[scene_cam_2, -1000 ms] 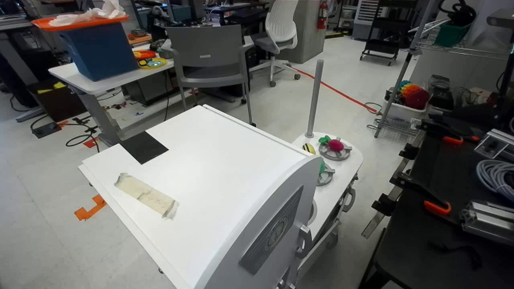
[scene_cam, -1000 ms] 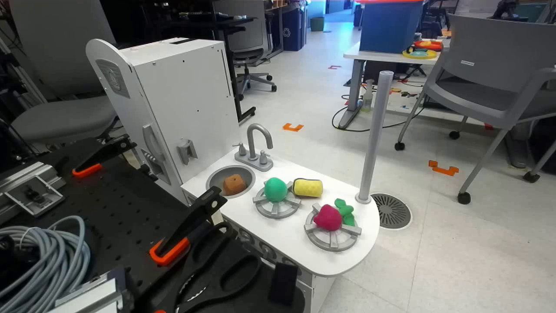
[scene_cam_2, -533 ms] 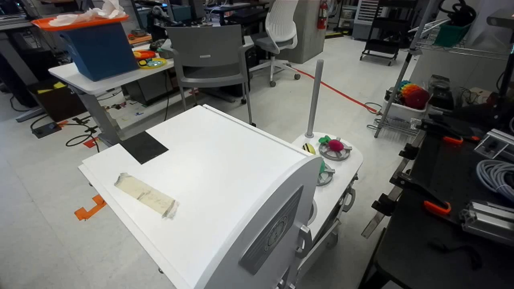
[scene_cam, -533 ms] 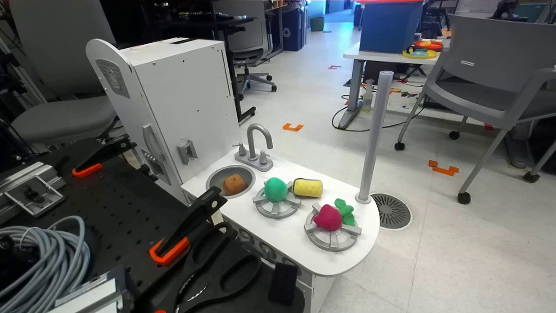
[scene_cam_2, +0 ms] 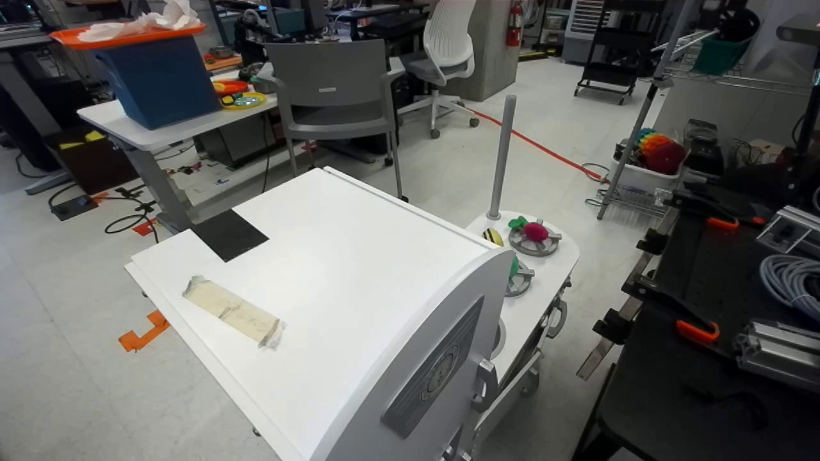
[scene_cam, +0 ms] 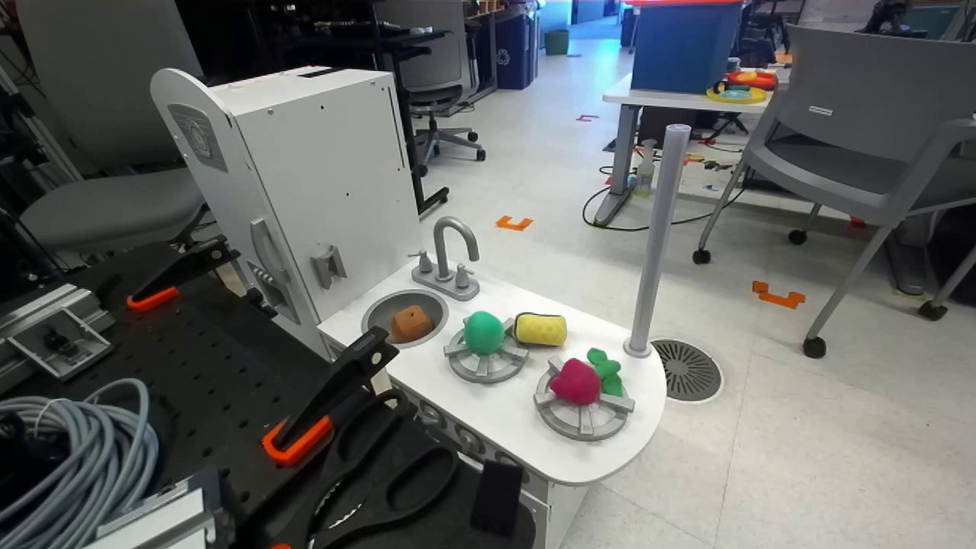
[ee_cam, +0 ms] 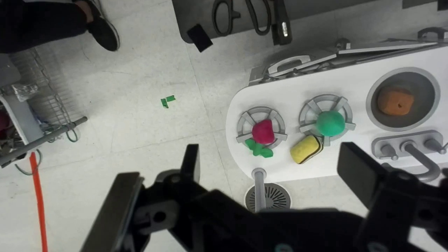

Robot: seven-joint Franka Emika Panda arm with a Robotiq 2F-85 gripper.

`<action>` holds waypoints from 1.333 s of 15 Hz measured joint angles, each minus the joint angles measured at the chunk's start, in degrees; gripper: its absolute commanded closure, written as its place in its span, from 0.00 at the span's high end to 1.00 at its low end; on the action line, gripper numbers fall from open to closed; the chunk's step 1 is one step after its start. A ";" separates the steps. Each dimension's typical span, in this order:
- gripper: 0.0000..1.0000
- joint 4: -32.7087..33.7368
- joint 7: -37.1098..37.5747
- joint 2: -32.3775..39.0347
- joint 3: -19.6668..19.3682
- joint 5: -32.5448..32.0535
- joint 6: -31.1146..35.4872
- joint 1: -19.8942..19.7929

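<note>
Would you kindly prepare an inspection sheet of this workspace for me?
Surface: white counter with sink and two burners.
Things: leafy red toy on one burner, green toy on the other, yellow toy beside it, brown toy in the sink.
Clutter: scissors and clamps on the black table.
Claw: open, nothing held.
Cables: grey coil on that table, black cord on the floor.
Surroundings: chair, blue bin on a desk, a person's leg.

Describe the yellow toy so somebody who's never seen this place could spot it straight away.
Start at the white play-kitchen counter, with a sink toward one end and an upright pole at the other. Between those, by the edge of the burner that bears the green ball, lies the yellow toy. It's the only yellow piece on the counter, squat, with dark banding at one end.
</note>
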 measured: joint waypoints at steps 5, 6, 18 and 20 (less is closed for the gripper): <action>1.00 7.87 0.10 19.55 0.04 8.77 7.31 1.09; 1.00 9.96 0.33 23.60 0.13 9.75 8.65 1.34; 1.00 43.77 11.75 69.76 -2.71 9.91 14.39 6.06; 1.00 49.87 12.99 76.61 -3.54 9.91 14.39 6.70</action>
